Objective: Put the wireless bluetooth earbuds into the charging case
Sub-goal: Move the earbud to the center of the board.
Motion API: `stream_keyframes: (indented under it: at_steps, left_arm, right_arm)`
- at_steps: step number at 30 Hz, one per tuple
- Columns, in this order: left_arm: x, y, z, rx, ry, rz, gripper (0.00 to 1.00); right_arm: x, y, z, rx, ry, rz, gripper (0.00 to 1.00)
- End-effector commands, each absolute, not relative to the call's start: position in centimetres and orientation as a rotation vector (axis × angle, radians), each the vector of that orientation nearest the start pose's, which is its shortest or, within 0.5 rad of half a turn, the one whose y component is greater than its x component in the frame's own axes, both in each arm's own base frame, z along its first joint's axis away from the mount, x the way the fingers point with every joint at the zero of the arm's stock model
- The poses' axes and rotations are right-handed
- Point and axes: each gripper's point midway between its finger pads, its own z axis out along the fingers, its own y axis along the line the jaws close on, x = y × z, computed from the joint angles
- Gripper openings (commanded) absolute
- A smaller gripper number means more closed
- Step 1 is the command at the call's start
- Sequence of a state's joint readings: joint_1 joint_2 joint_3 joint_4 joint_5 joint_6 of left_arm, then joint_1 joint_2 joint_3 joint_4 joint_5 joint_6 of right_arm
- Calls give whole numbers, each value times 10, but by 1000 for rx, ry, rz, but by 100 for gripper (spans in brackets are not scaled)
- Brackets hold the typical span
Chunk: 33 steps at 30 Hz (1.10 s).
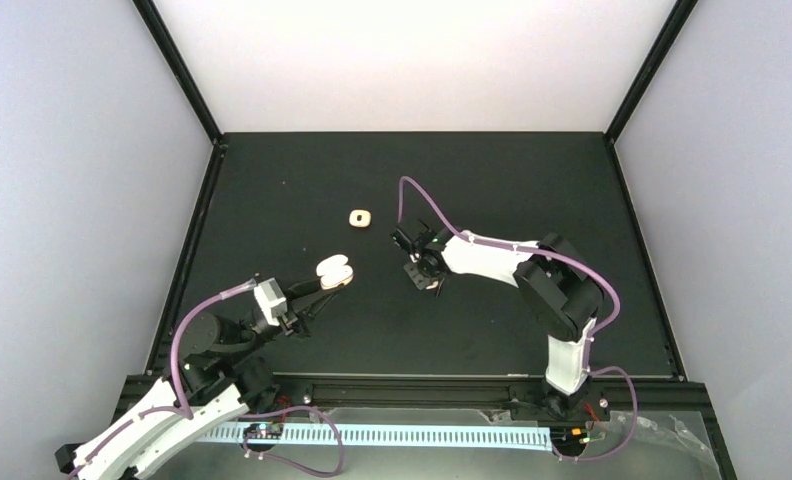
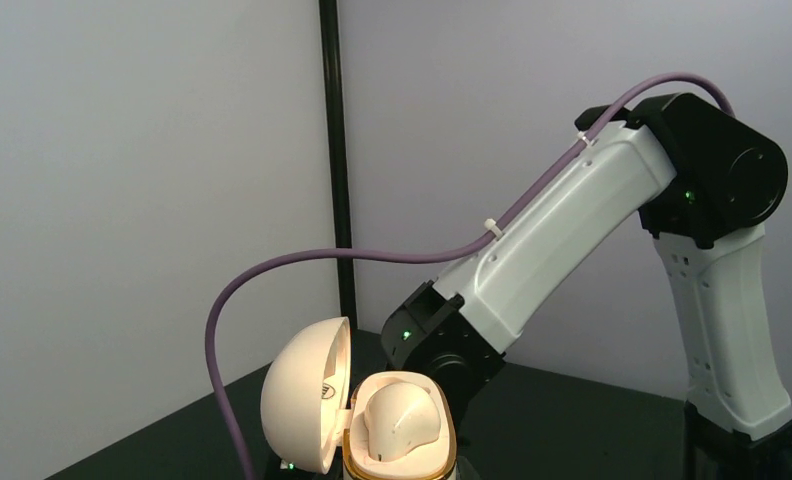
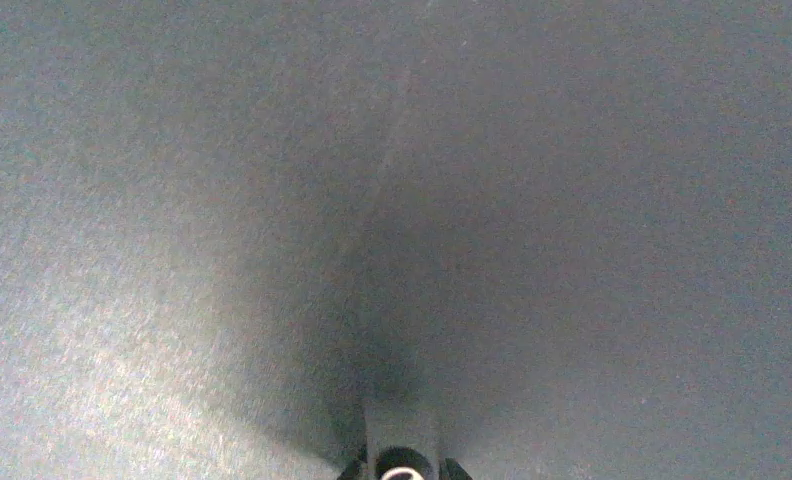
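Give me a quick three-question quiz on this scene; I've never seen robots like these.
1. True or false: the cream case gripped by the left arm's fingers has its lid shut.
2. Where is the other cream object? A) lying alone on the black table; B) on a shelf; C) stacked on the gripped case.
3. Fill in: the top view shows ___ cream case(s).
Key: 1 false, its lid stands open; 2 A; 3 one.
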State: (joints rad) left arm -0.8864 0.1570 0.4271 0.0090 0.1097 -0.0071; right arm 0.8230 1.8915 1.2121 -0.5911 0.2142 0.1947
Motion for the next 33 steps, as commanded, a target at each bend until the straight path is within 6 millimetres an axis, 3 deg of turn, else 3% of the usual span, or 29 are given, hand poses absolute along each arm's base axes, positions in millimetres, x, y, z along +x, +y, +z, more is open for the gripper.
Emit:
stream_keyframes:
  at_steps: [1,4,11,15,20,25,28,33]
  left_arm:
    - [117,-182,349,671,1154,-862,2]
    - [117,-183,347,674,1159,-866,2]
    - [117,-181,348,668,1158,-865,2]
    - [117,-180,348,665,1159,-862,2]
    - [118,-181,348,664,1160,-860,2]
    - [119,-183,347,670,1168,-863,1]
    - [119,-184,345,672,1174,-867,2]
    - [117,-182,348,669,1164,-869,2]
  right_arm:
    - [290,265,26,-854,2665,-45,20]
    - [289,266,27,-808,2673,-24,26]
    - [289,266,65,-639,2620,84,37]
    - [280,259,76,-526,2619,148,38]
    - [266,256,65,-304,2700,248,38]
    - [276,248,60,93,2696,260,40]
    - [281,246,58,233,2684,235,41]
    - [291,242,57,289,2663,163,42]
